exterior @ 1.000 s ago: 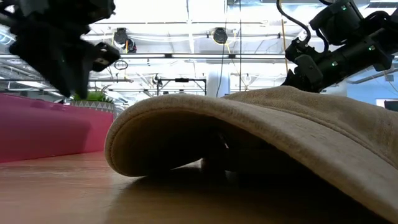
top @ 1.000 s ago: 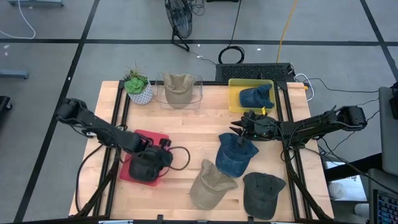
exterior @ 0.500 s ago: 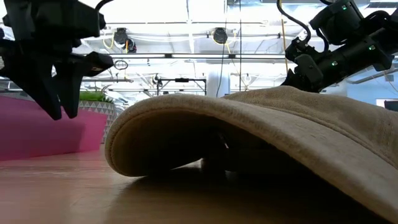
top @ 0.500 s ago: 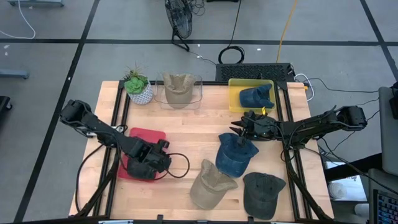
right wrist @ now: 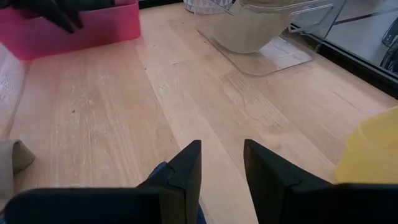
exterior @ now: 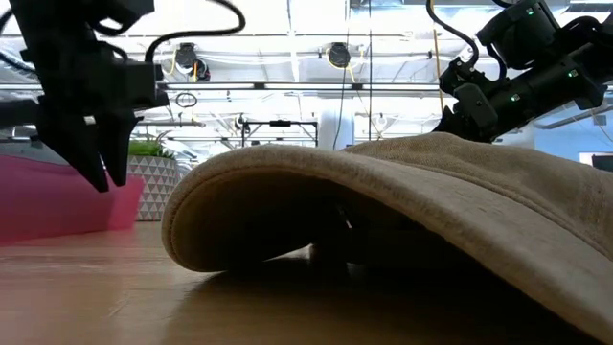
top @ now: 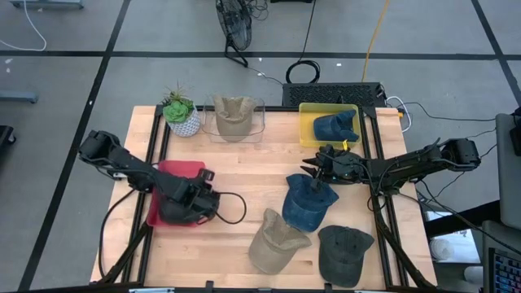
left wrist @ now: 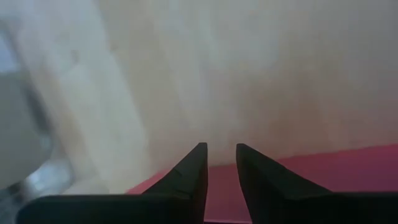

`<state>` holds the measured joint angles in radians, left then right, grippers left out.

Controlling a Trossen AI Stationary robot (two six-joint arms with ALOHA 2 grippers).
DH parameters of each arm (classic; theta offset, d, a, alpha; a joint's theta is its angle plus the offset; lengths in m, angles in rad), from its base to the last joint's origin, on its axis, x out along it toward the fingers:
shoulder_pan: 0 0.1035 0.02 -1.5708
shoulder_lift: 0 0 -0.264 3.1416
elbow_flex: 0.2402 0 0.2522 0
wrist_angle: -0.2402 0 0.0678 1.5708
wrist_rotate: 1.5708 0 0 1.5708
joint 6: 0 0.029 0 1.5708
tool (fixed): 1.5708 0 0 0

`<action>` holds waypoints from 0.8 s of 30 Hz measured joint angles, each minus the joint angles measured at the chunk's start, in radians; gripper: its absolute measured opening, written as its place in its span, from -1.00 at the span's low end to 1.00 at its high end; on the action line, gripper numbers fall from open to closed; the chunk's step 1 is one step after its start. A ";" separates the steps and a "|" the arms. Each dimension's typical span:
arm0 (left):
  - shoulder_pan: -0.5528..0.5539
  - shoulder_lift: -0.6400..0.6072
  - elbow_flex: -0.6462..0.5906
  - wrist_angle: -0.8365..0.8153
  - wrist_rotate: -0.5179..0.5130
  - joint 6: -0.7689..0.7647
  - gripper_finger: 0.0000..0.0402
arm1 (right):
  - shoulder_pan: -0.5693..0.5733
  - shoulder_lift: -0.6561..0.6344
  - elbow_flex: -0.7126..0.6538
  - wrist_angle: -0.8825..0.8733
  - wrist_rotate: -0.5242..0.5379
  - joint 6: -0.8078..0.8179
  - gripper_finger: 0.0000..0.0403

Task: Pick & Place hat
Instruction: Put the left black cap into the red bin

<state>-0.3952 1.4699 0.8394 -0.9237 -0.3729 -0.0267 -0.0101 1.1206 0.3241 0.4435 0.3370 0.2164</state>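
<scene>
hats spread over the table, right pincer empty

six caps are seen on the wooden table (top: 244, 167). a blue denim hat (top: 308, 203) lies crown up right of centre, its brim toward the front edge. just in front of it a tan hat (top: 275, 242) of soft, creased cloth is laid, and beside that a dark grey hat (top: 343, 252). a second tan hat (top: 232, 115) is held in a clear bin (top: 259, 122) at the back, next to a potted plant (top: 180, 111); a second blue hat (top: 335, 127) is kept in a yellow bin (top: 308, 114), and a second dark hat in the red bin.

the right pincer (top: 313, 172) is poised just above the blue denim hat, its fingers (right wrist: 183, 168) narrowly parted, nothing gripped. the left pincer (top: 203, 189) is placed at the edge of the red bin (top: 175, 172), narrowly parted, holding its rim.
</scene>
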 joint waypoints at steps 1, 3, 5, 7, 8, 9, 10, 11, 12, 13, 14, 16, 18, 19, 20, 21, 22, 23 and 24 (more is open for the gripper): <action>0.004 0.001 0.000 -0.015 -0.012 -0.004 -0.52 | 0.000 0.000 0.000 0.000 0.000 0.000 -0.50; 0.013 0.001 0.000 -0.024 -0.022 -0.008 -0.52 | 0.000 0.000 0.000 0.000 0.000 0.000 -0.50; 0.023 0.001 0.000 -0.017 -0.022 -0.008 -0.52 | 0.000 0.000 0.000 0.000 0.000 0.000 -0.50; 0.029 0.001 0.000 -0.018 -0.037 -0.007 -0.52 | 0.000 0.000 0.000 0.000 0.000 0.000 -0.50; 0.032 0.001 0.000 -0.021 -0.049 -0.008 -0.52 | 0.000 0.000 0.000 0.000 0.000 0.000 -0.50; 0.035 0.001 0.000 -0.022 -0.060 -0.008 -0.52 | 0.000 0.000 0.000 0.000 0.000 0.000 -0.50; 0.039 0.001 0.000 -0.022 -0.069 -0.008 -0.52 | 0.000 0.000 0.000 0.000 0.000 0.000 -0.50; 0.044 0.000 0.000 -0.021 -0.074 -0.008 -0.52 | 0.000 0.000 0.000 0.000 0.000 0.000 -0.50; 0.048 0.000 0.000 -0.021 -0.078 -0.008 -0.52 | 0.000 0.000 0.000 0.000 0.000 0.000 -0.50; 0.053 0.000 0.000 -0.021 -0.078 -0.008 -0.52 | 0.000 0.000 0.000 0.000 0.000 0.000 -0.50; 0.057 -0.001 0.000 -0.021 -0.081 -0.007 -0.52 | 0.000 0.000 0.000 0.000 0.000 0.000 -0.50; 0.062 -0.001 0.000 -0.017 -0.081 -0.001 -0.52 | 0.000 0.000 0.000 0.000 0.000 0.000 -0.50; 0.066 -0.001 0.000 -0.012 -0.081 0.012 -0.52 | 0.000 0.000 0.000 0.000 0.000 0.000 -0.50; 0.067 -0.001 0.003 -0.011 -0.082 0.018 -0.52 | 0.000 0.000 0.000 0.000 0.000 0.000 -0.50; 0.068 -0.001 0.010 -0.013 -0.081 0.022 -0.52 | 0.000 0.000 0.000 0.000 0.000 0.000 -0.50; 0.068 -0.001 0.020 -0.018 -0.082 0.023 -0.52 | 0.000 0.000 0.000 0.000 0.000 0.000 -0.50; 0.068 -0.004 0.031 -0.021 -0.086 0.024 -0.52 | 0.000 0.000 0.000 0.000 0.000 0.000 -0.50; 0.068 -0.009 0.042 -0.022 -0.095 0.025 -0.52 | 0.000 0.000 0.000 0.000 0.000 0.000 -0.50; 0.068 -0.013 0.055 -0.025 -0.107 0.025 -0.52 | 0.000 0.000 0.000 0.000 0.000 0.000 -0.50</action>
<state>-0.3275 1.4569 0.8946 -0.9484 -0.4799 -0.0014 -0.0101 1.1206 0.3241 0.4431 0.3374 0.2165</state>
